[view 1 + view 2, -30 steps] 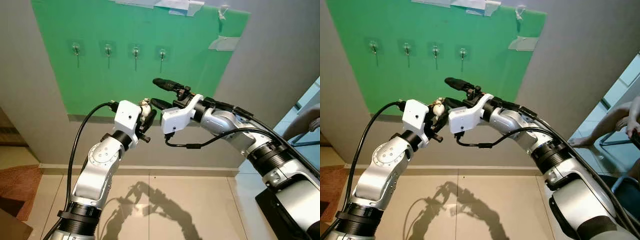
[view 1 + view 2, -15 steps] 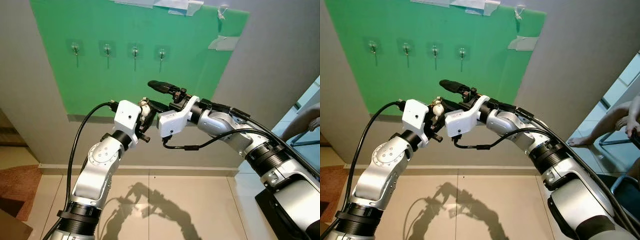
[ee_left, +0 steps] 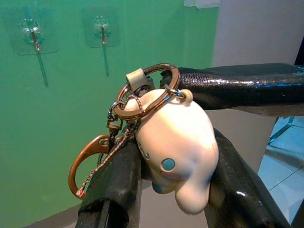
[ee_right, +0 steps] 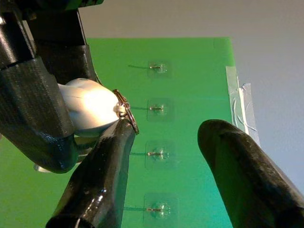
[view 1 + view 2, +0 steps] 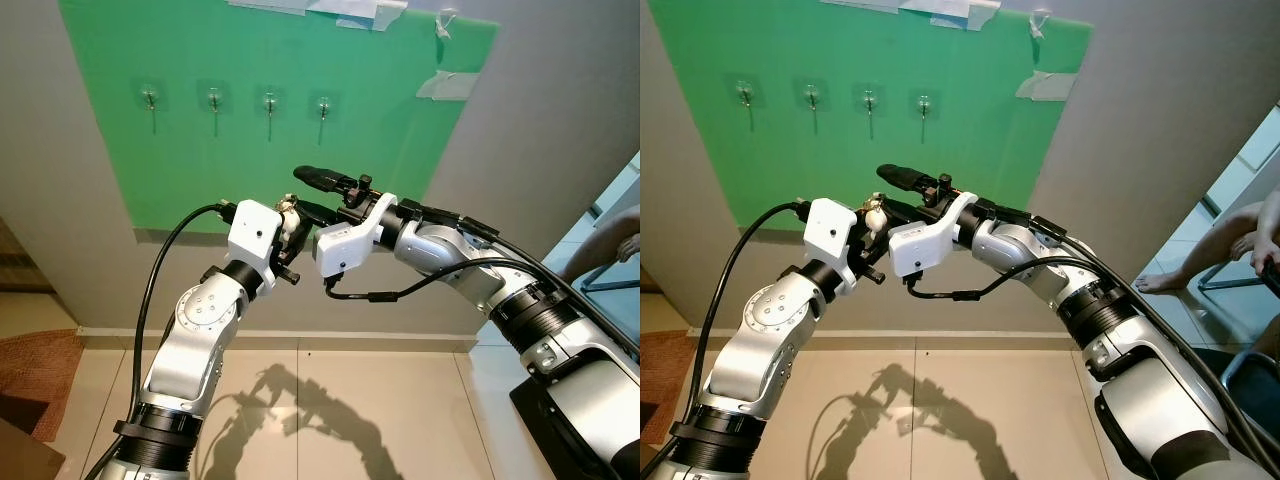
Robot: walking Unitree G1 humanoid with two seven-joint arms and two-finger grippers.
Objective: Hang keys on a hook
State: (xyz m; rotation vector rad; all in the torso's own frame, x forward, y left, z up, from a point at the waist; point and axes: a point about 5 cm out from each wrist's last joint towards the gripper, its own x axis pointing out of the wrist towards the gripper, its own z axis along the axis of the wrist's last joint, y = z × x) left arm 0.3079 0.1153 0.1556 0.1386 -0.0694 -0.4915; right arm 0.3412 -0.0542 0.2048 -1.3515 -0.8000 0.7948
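The keys (image 3: 142, 99), a copper ring with a cream figurine, sit clamped in the left tool (image 3: 171, 190) below the green board (image 5: 400, 100) and its hooks (image 5: 268, 104). The right tool (image 4: 161, 171), fingers apart, touches the ring with one finger. No writing is readable.

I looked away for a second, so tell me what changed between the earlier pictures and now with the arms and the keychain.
The right gripper slid further toward the robot's left, and one open finger now touches the keyring. The left gripper stayed put, clamped on the white figure keychain. The four hooks on the green board are bare as before.
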